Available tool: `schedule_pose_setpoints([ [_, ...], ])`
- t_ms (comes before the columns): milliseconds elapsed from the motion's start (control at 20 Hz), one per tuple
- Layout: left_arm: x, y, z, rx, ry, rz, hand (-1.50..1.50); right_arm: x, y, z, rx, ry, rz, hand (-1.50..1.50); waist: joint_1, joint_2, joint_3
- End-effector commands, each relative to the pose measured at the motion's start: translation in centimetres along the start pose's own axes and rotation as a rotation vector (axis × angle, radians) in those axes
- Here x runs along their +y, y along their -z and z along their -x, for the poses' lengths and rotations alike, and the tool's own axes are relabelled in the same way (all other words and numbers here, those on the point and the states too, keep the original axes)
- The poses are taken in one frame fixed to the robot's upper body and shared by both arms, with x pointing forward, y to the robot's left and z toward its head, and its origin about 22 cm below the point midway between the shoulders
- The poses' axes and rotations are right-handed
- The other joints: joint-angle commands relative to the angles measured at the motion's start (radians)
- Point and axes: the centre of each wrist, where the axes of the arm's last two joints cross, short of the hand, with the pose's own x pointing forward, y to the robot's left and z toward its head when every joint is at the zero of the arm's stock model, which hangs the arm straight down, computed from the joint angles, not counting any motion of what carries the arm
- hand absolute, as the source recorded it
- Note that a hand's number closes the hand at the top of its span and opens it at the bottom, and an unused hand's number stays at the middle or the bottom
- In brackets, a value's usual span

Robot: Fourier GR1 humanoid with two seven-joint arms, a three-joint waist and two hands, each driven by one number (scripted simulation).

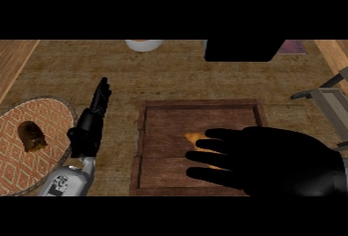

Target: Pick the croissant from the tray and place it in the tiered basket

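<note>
A brown wooden tray [163,117] lies at the centre of the counter. My right hand [279,159] hovers over its right half, fingers stretched out to the left. A small golden tip of the croissant [193,137] shows beside the upper fingers, and a little more between the fingers; the rest is hidden under the hand. I cannot see whether the hand touches it. My left hand [94,117] stands edge-on left of the tray, fingers straight and pointing away from me, holding nothing. The grey metal frame of the tiered basket [332,99] shows at the right edge.
A round woven mat [41,152] with a dark brown object [31,136] on it lies at the left. A white cup [143,44] and a black box [243,50] stand at the back. The counter's wooden edge runs along the far left.
</note>
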Motion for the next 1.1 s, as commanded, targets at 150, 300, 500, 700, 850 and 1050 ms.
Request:
schedule_pose_setpoints([
  [150, -1.6, -1.1, -0.2, -0.007, -0.021, 0.017, 0.00, 0.5, 1.7, -0.4, 0.085, -0.072, -0.035, -1.50, 0.004, 0.000, 0.000],
  [300, -0.3, -0.5, 0.7, -0.011, -0.011, 0.017, 0.00, 1.4, 1.2, 0.0, 0.079, -0.112, -0.047, -1.50, 0.004, 0.002, 0.001],
  [500, -0.8, -0.1, -1.4, -0.012, -0.015, -0.003, 0.00, 0.8, 1.7, 0.8, 0.101, -0.141, -0.035, -1.50, 0.003, 0.001, 0.000],
  [700, 0.6, 0.2, -1.4, -0.012, -0.005, 0.003, 0.00, 2.5, 0.0, -0.4, 0.064, -0.177, -0.067, -1.50, -0.003, 0.000, 0.001],
  [850, -0.1, -0.8, 1.0, -0.008, 0.003, 0.009, 0.00, 2.0, 1.5, -0.3, 0.013, -0.241, -0.035, -1.50, 0.002, 0.002, 0.000],
  [1050, 0.7, 0.6, -0.9, -0.004, 0.004, 0.003, 0.00, 2.5, 1.4, 1.4, 0.033, -0.293, -0.007, -1.50, 0.002, 0.001, 0.000],
])
